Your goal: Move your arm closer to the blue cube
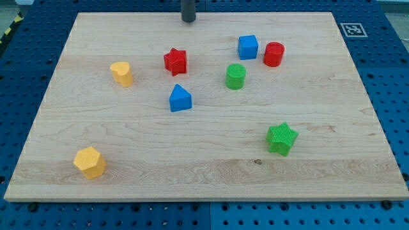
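Dark grey is shown by my tip (188, 20). A pale wood grain with fine streaks is seen on the board (204, 160), with blue perforated metal around it. A black-and-white square marker (353, 29) is printed at the board's top right corner. Blue: the blue cube (248, 46) and the blue house-shaped block (180, 98). Red: the red star (175, 61), the red cylinder (273, 54). Green, ribbed: the green cylinder (236, 76), the green star (282, 138). Yellow-orange: the yellow heart-shaped block (121, 73), the yellow hexagon (89, 162).
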